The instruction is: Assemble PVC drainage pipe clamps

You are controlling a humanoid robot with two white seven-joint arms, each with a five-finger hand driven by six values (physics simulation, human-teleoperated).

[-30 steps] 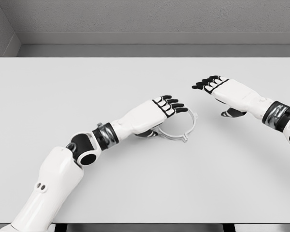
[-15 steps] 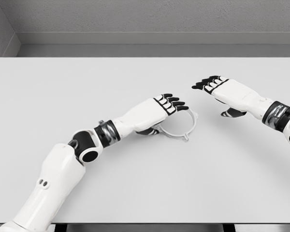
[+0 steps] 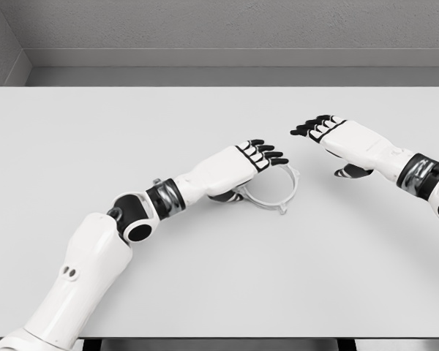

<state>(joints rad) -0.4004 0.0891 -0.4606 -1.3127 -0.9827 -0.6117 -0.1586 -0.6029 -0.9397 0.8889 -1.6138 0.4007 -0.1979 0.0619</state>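
Under the left hand [image 3: 250, 162], whose white arm reached in across the pale grey table [image 3: 73, 139], lay the light grey ring-shaped plastic pipe clamp [image 3: 272, 196]. Its far arc and lugs showed just beyond and below the black fingertips [image 3: 272, 156]. The fingers stretched flat over the ring, loosely apart; whether the thumb underneath pinched it I could not tell. Off to the right of the ring, well apart from it, the right hand [image 3: 344, 140] hovered palm down, fingers relaxed and holding nothing. No second clamp part was visible, so I judged the assembly barely begun, with joining still to come.
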